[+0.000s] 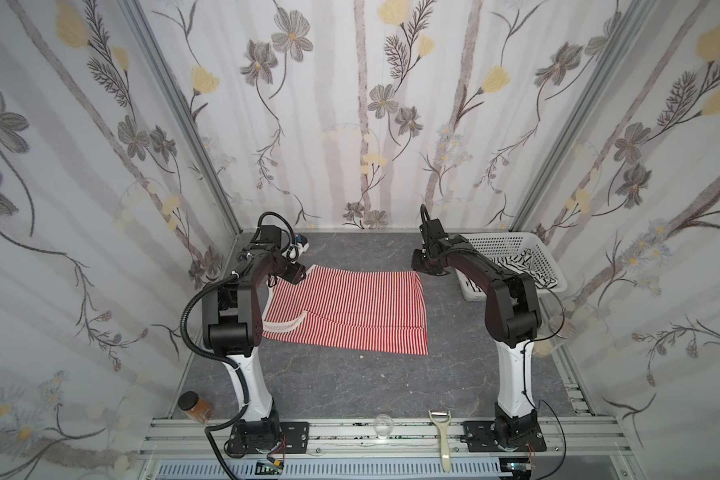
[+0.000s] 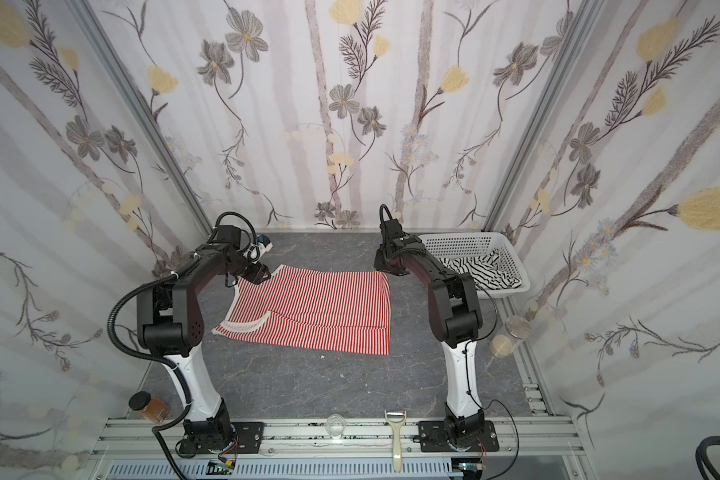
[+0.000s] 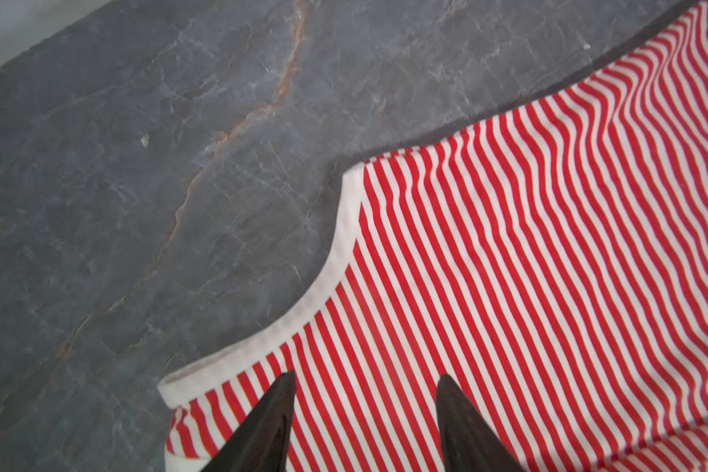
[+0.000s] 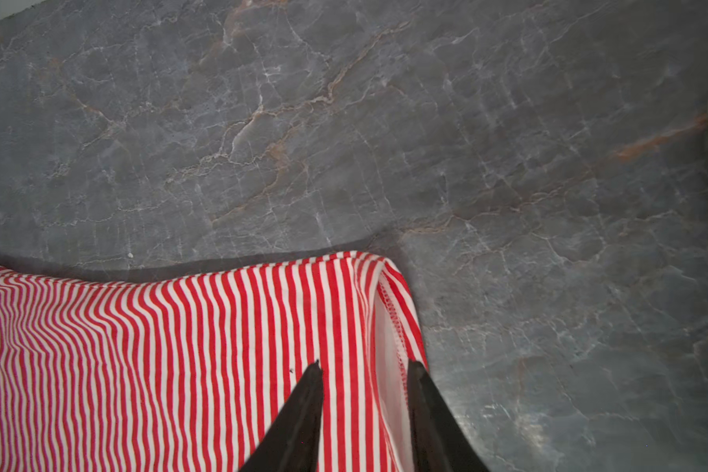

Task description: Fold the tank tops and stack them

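Note:
The red-and-white striped tank top (image 1: 350, 307) (image 2: 321, 311) lies flat on the grey marble table, doubled over, with its pale trim at the left. At the top's far left corner my left gripper (image 1: 294, 276) (image 3: 366, 376) is open, its jaws apart just above the striped cloth (image 3: 548, 286) near the trimmed armhole. My right gripper (image 1: 422, 266) (image 4: 364, 363) is open over the far right corner, its jaws astride the turned-up hem (image 4: 389, 327). The white tank top with black stripes (image 1: 512, 266) (image 2: 474, 266) is bunched in the basket.
A white perforated basket (image 1: 499, 239) (image 2: 458, 239) stands at the far right. A brown spice jar (image 1: 194, 407), a clear cup (image 1: 382, 426) and a peeler (image 1: 441, 440) sit along the front rail. A jar stands by the right wall.

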### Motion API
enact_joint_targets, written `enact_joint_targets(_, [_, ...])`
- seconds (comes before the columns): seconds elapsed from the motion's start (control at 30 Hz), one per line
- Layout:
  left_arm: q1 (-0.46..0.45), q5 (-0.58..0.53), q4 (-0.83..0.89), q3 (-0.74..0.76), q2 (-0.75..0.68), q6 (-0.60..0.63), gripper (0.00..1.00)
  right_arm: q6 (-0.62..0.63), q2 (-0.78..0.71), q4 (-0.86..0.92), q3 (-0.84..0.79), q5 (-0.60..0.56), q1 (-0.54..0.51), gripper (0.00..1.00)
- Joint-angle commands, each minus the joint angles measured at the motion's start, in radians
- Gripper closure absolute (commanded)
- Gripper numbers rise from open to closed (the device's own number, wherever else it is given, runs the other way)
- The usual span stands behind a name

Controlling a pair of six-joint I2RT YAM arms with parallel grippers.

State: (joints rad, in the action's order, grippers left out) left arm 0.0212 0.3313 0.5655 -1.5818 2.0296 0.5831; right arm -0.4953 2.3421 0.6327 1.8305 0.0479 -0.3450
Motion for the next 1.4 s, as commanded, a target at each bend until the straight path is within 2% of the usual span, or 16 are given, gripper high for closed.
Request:
enact_joint_targets(0.0, [-0.001, 0.023, 0.007, -0.075, 0.058, -0.065, 0.44, 0.004, 0.041, 0.012, 0.038, 0.062, 0.011, 0.65])
enact_joint_targets(0.2, [-0.003, 0.059, 0.000, -0.132, 0.109, -0.108, 0.44, -0.008, 0.105, 0.007, 0.081, 0.093, 0.021, 0.68])
enact_joint_targets(0.53, [-0.013, 0.072, -0.013, -0.122, 0.111, -0.137, 0.44, -0.042, 0.166, -0.024, 0.112, 0.130, 0.034, 0.72])
enact_joint_targets(0.63, [-0.013, 0.072, -0.019, -0.119, 0.109, -0.143, 0.44, -0.053, 0.179, -0.040, 0.115, 0.135, 0.039, 0.77])
enact_joint_targets(0.77, [-0.017, 0.064, -0.026, -0.119, 0.115, -0.149, 0.44, -0.053, 0.173, -0.040, 0.109, 0.146, 0.040, 0.94])
enact_joint_targets(0.9, [-0.022, 0.050, -0.030, -0.132, 0.141, -0.154, 0.44, -0.044, 0.131, -0.048, 0.078, 0.130, 0.038, 1.00])
enact_joint_targets(1.37, [-0.057, 0.028, -0.054, -0.279, 0.282, -0.226, 0.51, -0.022, 0.074, -0.077, 0.023, 0.139, 0.039, 1.00])
